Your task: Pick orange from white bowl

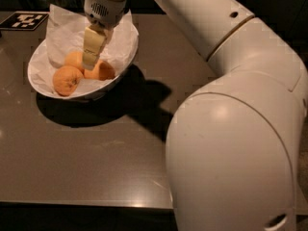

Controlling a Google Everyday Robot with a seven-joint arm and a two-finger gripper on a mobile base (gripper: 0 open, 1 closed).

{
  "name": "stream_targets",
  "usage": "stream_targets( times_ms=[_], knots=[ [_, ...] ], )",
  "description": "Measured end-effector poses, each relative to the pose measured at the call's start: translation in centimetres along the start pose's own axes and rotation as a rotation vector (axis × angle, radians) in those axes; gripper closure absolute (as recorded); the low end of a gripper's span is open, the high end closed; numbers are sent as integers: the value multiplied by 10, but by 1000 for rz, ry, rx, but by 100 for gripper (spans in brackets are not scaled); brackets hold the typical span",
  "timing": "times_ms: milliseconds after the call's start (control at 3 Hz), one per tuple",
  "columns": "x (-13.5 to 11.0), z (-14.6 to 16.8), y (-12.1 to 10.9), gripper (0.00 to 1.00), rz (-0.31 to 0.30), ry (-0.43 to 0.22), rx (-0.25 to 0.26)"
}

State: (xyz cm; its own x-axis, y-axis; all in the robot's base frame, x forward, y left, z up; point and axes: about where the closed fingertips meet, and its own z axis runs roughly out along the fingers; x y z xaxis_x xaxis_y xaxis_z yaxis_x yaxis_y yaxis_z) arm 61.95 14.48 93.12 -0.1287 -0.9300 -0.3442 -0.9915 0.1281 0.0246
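Observation:
The white bowl (36, 78), lined with crumpled white paper (62, 30), stands at the table's far left. Three oranges lie in it: one at the front left (67, 80), one behind it (73, 59), and one to the right (102, 71). My gripper (90, 57) reaches down into the bowl from above. Its tip is between the back orange and the right orange, close against both. I cannot tell whether it holds any of them.
The bowl sits on a dark brown table (96, 153). A black-and-white marker tag (24, 20) lies at the far left corner. My large white arm (231, 129) fills the right side of the view and casts a shadow beside the bowl.

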Motion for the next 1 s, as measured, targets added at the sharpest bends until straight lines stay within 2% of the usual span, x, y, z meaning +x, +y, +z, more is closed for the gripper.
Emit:
stream_targets(
  times_ms=[333,1000],
  knots=[
    [2,9,-5,21,16,10,-14],
    [3,30,-15,25,35,35,-47]
  ],
)
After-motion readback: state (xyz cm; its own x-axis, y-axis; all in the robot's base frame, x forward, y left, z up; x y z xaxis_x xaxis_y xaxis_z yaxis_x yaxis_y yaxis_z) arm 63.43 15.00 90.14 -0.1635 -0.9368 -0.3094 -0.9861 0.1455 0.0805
